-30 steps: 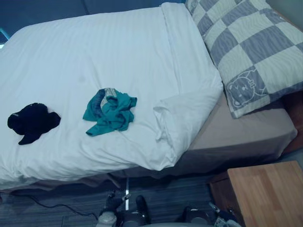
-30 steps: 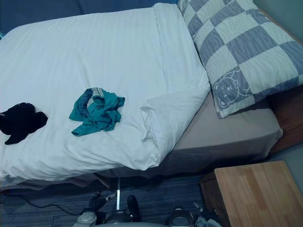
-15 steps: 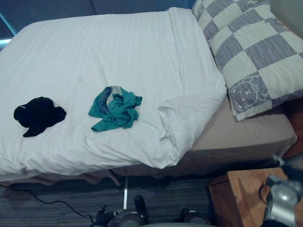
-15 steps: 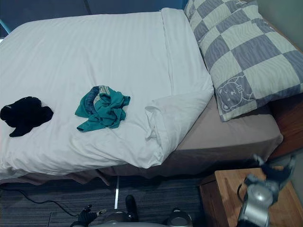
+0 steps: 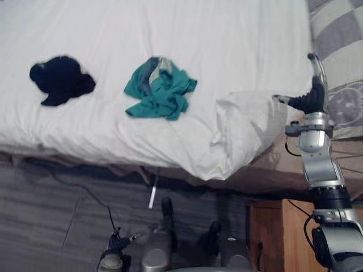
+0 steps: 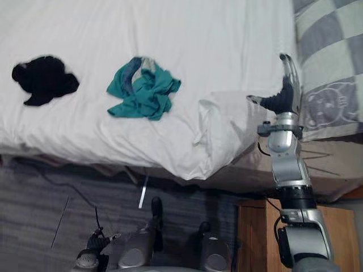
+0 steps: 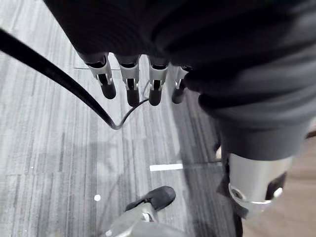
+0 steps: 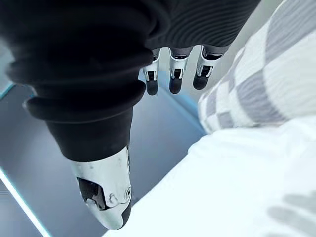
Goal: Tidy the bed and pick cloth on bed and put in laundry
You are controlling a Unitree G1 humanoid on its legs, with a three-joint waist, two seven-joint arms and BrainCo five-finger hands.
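Found crumpled teal cloth (image 5: 160,88) and bundled black cloth (image 5: 59,79) apart on rumpled white duvet (image 5: 170,28), neither collected. Saw right hand (image 5: 311,95) raised, uncurled and empty, beside turned-back corner (image 5: 244,124) (left hand (image 7: 129,83) likewise uncurled, low over grey floor (image 7: 49,148)). Judged task barely begun.

pillow (image 5: 340,34): grey-and-cream checks, cartoon bear face printed on the near corner, seen far right
nightstand (image 5: 278,238): light wood, parked lower right
floor (image 5: 57,226): grey striped carpet
white strip (image 5: 152,198): laid on the carpet
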